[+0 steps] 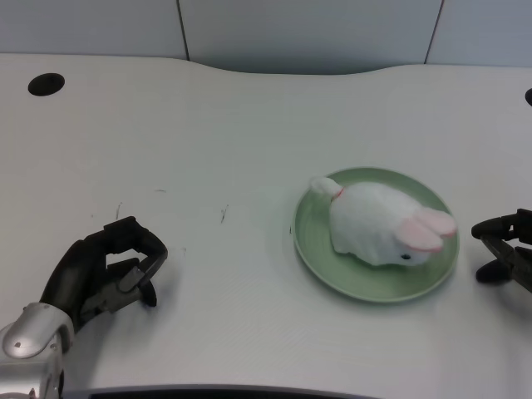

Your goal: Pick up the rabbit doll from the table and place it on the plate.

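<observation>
Head view: rabbit doll (378,224) lies within plate (320,249); left hand (104,270) well apart.

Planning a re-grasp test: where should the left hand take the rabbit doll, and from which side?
Grip the rabbit doll across its plump white body, between tail and ears, coming from above. It lies low on the green plate, whose rim probably blocks a side approach. The left hand holds nothing.

One head camera looks steeply down, fairly close, across the table (249,133)
</observation>
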Robot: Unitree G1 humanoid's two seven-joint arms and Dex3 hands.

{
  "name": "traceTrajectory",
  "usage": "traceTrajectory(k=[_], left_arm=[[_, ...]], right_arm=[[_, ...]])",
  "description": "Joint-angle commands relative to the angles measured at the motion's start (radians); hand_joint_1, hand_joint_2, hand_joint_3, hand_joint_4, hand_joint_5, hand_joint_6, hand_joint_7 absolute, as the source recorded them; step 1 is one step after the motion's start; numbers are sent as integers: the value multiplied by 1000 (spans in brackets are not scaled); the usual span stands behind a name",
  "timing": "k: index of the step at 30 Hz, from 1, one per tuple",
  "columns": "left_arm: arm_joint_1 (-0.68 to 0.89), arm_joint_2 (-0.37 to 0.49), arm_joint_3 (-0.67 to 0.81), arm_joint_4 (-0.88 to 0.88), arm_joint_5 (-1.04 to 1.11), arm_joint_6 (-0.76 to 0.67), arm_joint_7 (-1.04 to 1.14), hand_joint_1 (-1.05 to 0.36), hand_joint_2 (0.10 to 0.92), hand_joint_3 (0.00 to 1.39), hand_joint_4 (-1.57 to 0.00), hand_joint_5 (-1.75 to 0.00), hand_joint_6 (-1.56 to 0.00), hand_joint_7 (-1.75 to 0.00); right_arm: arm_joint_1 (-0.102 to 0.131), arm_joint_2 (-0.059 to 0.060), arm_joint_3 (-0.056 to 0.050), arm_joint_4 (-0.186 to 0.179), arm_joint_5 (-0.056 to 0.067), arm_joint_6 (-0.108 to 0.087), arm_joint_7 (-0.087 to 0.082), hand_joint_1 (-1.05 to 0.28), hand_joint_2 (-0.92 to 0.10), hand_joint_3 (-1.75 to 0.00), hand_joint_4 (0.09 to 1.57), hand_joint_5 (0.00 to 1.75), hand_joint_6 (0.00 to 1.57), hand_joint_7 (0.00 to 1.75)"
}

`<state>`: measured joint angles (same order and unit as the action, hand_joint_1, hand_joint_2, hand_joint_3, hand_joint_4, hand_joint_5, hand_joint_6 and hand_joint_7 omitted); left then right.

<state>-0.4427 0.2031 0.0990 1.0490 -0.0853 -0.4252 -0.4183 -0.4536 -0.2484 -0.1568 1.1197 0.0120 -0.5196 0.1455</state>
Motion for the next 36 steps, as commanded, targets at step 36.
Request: traceTrajectory(k=[36], left_arm=[[7,11,-2,10,2,13,-23,-510,921,446,-679,-1746,-503,-1565]], right_arm=[[7,-19,-5,-11,-4,5,-13,-776,-921,-119,952,961,902,740]])
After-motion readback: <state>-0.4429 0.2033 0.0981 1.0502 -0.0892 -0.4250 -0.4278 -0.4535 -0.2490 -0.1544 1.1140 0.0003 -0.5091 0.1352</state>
